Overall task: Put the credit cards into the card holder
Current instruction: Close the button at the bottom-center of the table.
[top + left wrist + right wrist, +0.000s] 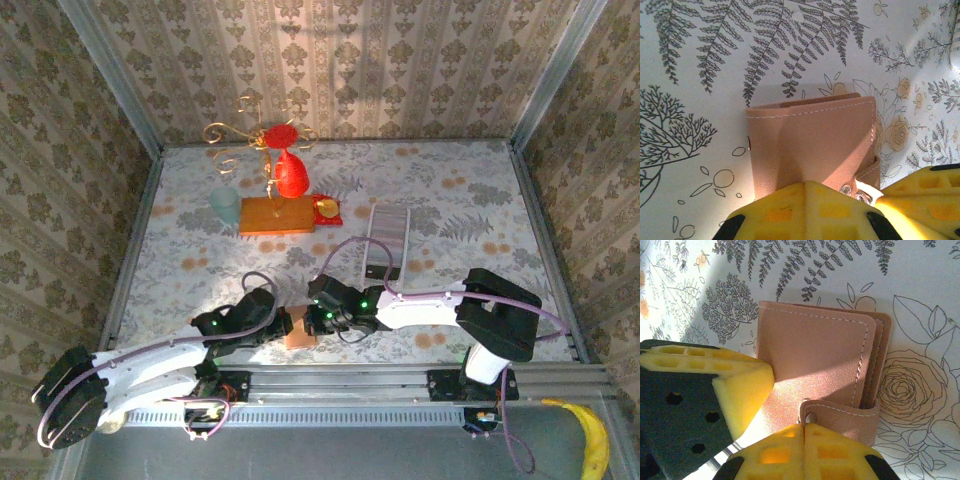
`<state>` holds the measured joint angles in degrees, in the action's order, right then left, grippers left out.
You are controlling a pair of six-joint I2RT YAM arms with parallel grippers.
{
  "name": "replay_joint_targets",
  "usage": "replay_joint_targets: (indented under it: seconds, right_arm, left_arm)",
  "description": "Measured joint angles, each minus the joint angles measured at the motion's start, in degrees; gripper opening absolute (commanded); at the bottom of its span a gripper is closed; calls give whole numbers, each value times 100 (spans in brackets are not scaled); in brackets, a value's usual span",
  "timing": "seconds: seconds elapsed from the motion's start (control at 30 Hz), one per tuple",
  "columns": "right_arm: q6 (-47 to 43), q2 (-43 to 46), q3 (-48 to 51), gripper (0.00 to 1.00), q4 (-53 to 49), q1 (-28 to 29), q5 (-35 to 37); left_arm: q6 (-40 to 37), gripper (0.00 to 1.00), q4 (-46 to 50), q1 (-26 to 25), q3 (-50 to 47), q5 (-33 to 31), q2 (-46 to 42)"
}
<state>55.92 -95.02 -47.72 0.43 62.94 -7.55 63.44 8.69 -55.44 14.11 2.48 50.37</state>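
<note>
**Both grippers closed over the card holder's middle**

The left gripper [805, 210] is sitting with its fingers pressed together over the middle of the card holder [810, 145]. The right gripper [804, 445] is doing the same at the closing strap [840, 415]. I cannot tell whether either is actually pinching leather. The holder is lying flat and folded on the table [450, 200], just ahead of the arm bases. The credit cards [390, 232] are sitting well apart, farther back in the white tray [372, 238]. A tug now is likely risking dragging the whole holder instead of opening it, and the crowded grippers are risking knocking each other.
</note>
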Motion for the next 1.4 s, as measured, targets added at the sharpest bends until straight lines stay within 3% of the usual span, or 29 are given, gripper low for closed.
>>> replay_joint_targets:
  seconds: [0.7, 1.4]
  right_arm:
    - [-92, -439, -857, 0, -1047, 184, 332]
    - [-378, -1056, -1941, 0, -2415, 334, 579]
  left_arm:
    - [125, 0, -37, -9, -302, -103, -562]
    - [216, 0, 1143, 192, -354, -389, -1613]
